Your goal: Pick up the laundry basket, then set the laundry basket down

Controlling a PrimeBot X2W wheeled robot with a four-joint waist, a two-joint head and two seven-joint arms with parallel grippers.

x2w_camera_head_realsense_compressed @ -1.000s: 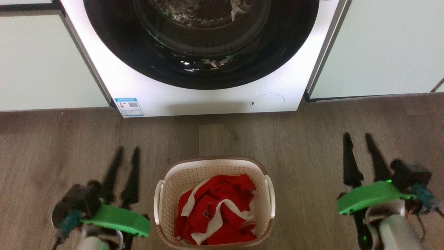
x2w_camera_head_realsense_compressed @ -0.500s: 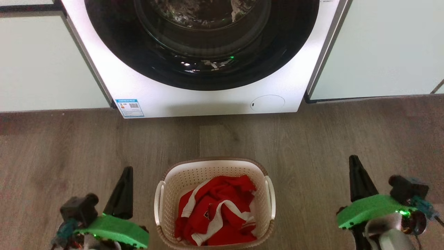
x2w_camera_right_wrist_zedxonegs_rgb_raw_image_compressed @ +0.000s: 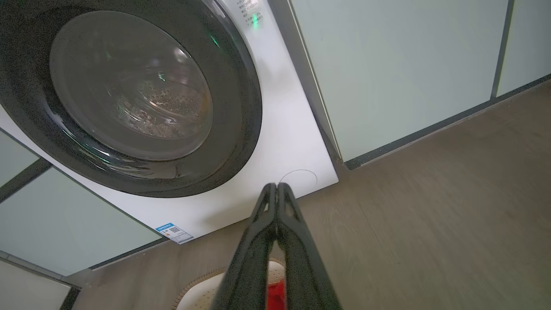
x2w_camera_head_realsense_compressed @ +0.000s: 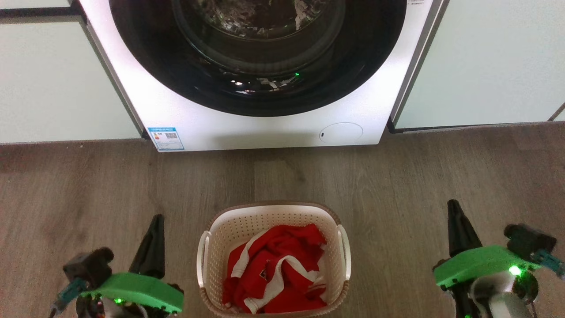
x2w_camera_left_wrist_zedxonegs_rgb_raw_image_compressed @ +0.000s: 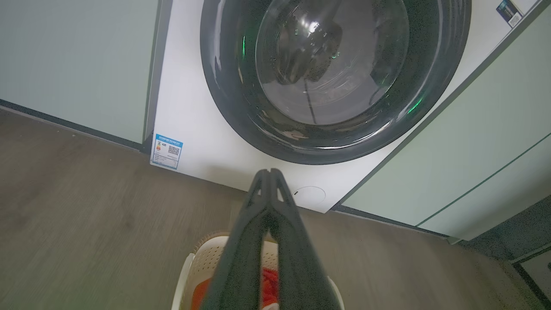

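The cream perforated laundry basket [x2w_camera_head_realsense_compressed: 220, 234] with its brown rim stands on the wooden floor at the bottom centre of the head view, holding a red and white garment [x2w_camera_head_realsense_compressed: 276, 269]. Its white side handles sit at left [x2w_camera_head_realsense_compressed: 202, 258] and right [x2w_camera_head_realsense_compressed: 346, 251]. My left gripper [x2w_camera_head_realsense_compressed: 155, 221] is shut with nothing in it, a little left of the basket. Further off to the basket's right, my right gripper [x2w_camera_head_realsense_compressed: 453, 206] is also shut and holds nothing. In the left wrist view the shut left gripper [x2w_camera_left_wrist_zedxonegs_rgb_raw_image_compressed: 268, 173] rises over the basket [x2w_camera_left_wrist_zedxonegs_rgb_raw_image_compressed: 206, 262]. The right wrist view shows the shut right gripper [x2w_camera_right_wrist_zedxonegs_rgb_raw_image_compressed: 275, 187] above the basket's rim [x2w_camera_right_wrist_zedxonegs_rgb_raw_image_compressed: 202, 282].
A white washing machine [x2w_camera_head_realsense_compressed: 265, 128] with a dark round door stands directly behind the basket, with pale green cabinet panels [x2w_camera_head_realsense_compressed: 485, 66] on both sides. Bare wooden floor [x2w_camera_head_realsense_compressed: 287, 172] lies between machine and basket.
Both grippers have closed from open a second ago and pulled back towards the bottom of the view. The basket has stayed put; the camera shifted very slightly.
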